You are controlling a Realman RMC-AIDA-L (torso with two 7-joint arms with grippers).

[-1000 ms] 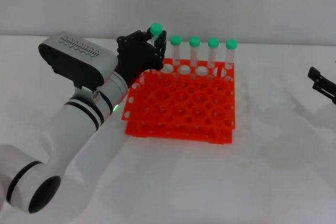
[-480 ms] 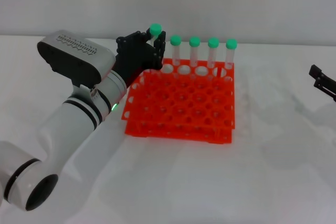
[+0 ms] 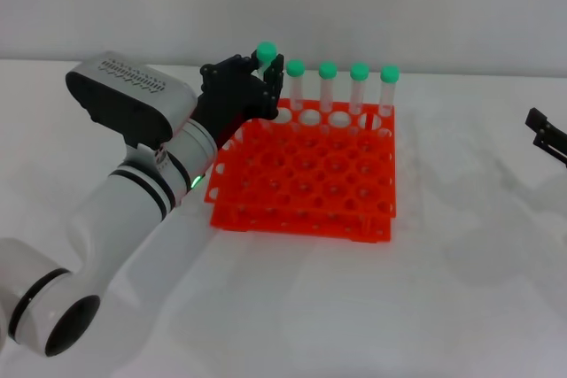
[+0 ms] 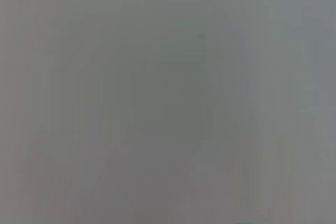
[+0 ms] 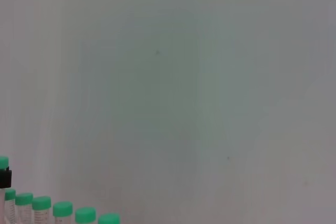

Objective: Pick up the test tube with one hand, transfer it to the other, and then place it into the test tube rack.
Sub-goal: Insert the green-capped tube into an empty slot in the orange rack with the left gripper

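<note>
The left gripper [image 3: 257, 86] is hovering at the far-left corner of the test tube rack [image 3: 303, 173], at about 10 o'clock from the rack's middle in the head view. Its black fingers [image 3: 232, 86] are closed around the test tube [image 3: 266, 57], whose green cap is showing just above them. The tube is standing upright, in line with the back row, though the fingers are hiding whether its tip is sitting in a hole.

Four other green-capped tubes [image 3: 344, 90] are standing upright in the rack's back row, running toward 3 o'clock from the held one. The rack is resting on the white table [image 3: 443, 289].

The right gripper [image 3: 549, 135] is showing only as dark fingertips at the 3 o'clock edge of the head view, well apart from the rack and holding nothing; how wide it is standing cannot be told.

The right wrist view is catching a row of green caps [image 5: 63, 209] in one corner.
</note>
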